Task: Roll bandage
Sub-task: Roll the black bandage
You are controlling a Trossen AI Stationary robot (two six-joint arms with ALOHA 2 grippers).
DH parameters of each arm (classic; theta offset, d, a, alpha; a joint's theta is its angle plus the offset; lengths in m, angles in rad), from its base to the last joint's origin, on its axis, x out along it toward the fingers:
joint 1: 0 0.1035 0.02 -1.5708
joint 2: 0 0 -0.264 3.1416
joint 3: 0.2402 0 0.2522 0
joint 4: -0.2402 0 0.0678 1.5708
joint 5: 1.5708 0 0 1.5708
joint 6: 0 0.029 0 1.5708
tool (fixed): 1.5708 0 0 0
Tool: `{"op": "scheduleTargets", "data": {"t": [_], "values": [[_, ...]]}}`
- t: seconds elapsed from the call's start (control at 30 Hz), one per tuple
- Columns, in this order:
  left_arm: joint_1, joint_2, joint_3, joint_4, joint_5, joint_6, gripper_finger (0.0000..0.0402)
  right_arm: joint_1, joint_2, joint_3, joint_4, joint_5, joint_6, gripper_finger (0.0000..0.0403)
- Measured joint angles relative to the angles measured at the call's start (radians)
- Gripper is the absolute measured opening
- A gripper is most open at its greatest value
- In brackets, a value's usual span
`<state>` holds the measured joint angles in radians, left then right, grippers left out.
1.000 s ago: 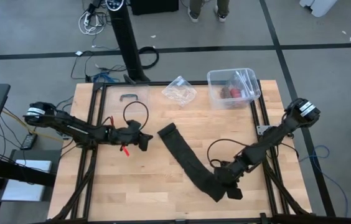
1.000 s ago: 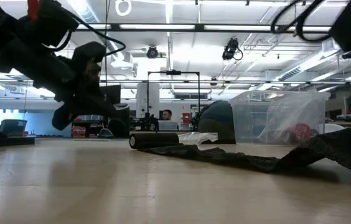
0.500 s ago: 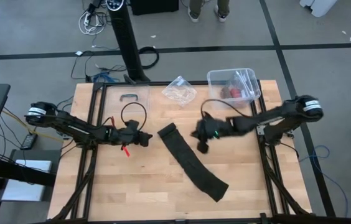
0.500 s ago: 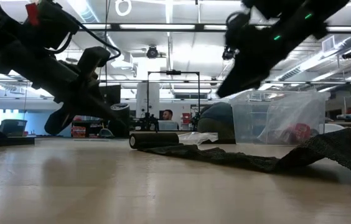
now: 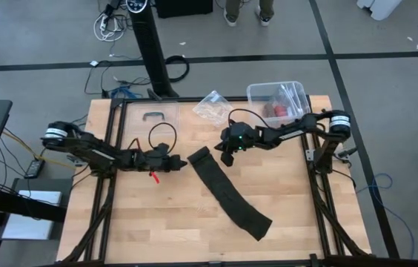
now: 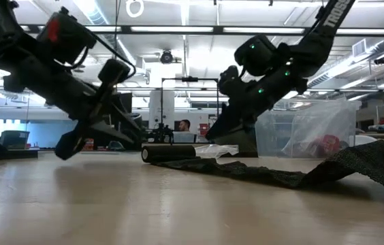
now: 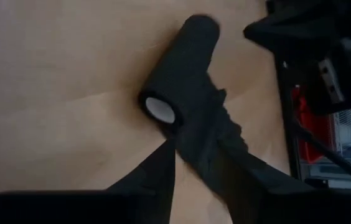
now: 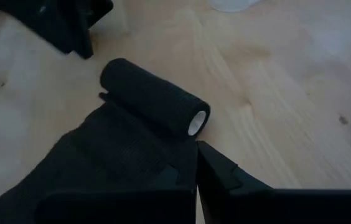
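The bandage (image 5: 227,193) is a black strip lying slantwise on the wooden table. Its far left end is wound into a short roll (image 5: 199,155) on a white core (image 8: 195,122), and its near right end (image 5: 259,225) arches up off the table. My left gripper (image 5: 181,161) stands open just left of the roll, pointing at its core end (image 7: 161,110). My right gripper (image 5: 224,158) is shut and hovers just right of the roll, its tips (image 8: 197,149) close to the other core end, a little above the table in the low view (image 6: 211,138).
At the table's far right stands a clear plastic box (image 5: 277,104) with red things inside. A crumpled clear wrapper (image 5: 213,108) lies left of it, and a clear lid (image 5: 156,115) lies at the far left. Bare wood spreads over the near left of the table.
My right gripper has left the bandage's near right end and swung up and toward the far left, across to the rolled end. The strip's near end still arches up off the table. My left gripper has edged right toward the roll.
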<state>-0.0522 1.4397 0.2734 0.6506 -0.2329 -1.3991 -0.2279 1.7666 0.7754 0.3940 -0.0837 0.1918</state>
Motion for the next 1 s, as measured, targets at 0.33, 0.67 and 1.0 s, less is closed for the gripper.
{"op": "scheduleTargets", "data": {"t": [0.33, 0.67, 1.0], "values": [[0.0, 0.108, 0.003, 0.125, -0.047, -0.033, 0.0134, -0.012, 0.025, 0.016, 0.032, -0.015, 0.021, 0.0004], [0.0, 0.108, 0.006, 0.113, -0.059, -0.04, 0.0134, -0.017, 0.025, 0.016, 0.043, -0.014, 0.027, 0.0006], [0.015, 0.111, 0.099, -0.09, -0.038, 0.037, 0.0134, -0.023, 0.046, 0.015, 0.026, 0.03, 0.053, 0.0006]]}}
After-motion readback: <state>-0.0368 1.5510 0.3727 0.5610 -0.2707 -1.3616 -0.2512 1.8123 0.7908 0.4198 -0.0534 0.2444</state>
